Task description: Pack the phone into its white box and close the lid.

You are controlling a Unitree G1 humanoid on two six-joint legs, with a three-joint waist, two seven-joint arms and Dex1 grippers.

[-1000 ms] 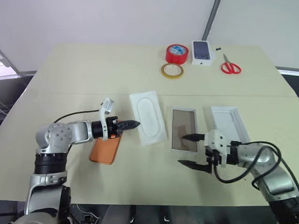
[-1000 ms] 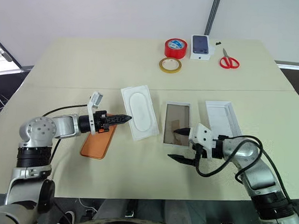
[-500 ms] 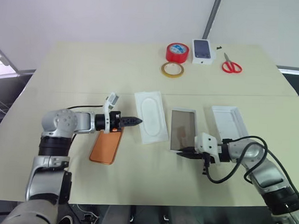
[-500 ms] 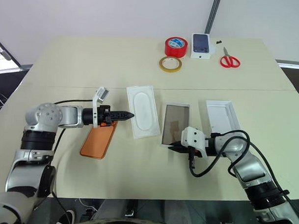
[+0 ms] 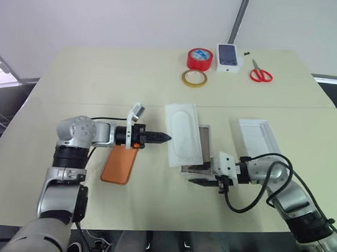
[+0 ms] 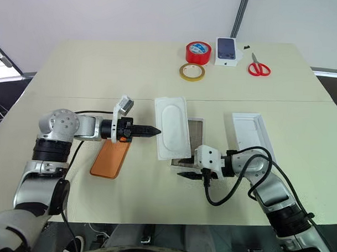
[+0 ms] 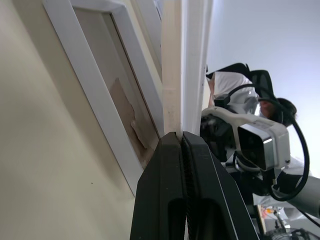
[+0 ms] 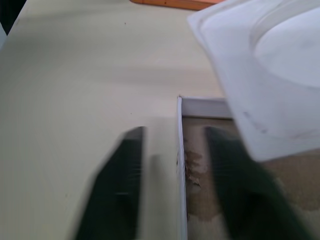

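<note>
The orange phone [image 5: 120,165] lies flat on the table near my left arm. My left gripper [image 5: 167,138] is shut, and its tip holds the left edge of the white moulded insert [image 5: 183,135]. That insert hangs tilted above the left part of the white box [image 5: 204,127] and hides some of its brown floor. My right gripper [image 5: 193,175] is open at the box's near left corner. In the right wrist view one finger stands on each side of the box wall [image 8: 180,150]. The lid [image 5: 258,138] lies to the right of the box with its white inside facing up.
Along the far edge of the table are a red tape roll [image 5: 199,59], a yellowish tape ring [image 5: 193,78], a small white box printed with a dark phone [image 5: 228,57] and red scissors [image 5: 260,74]. Bare tabletop lies in front of the box and the phone.
My left gripper moved right and carried the insert over the box's left side. My right gripper moved left to the box's near corner, shut, then opened again.
</note>
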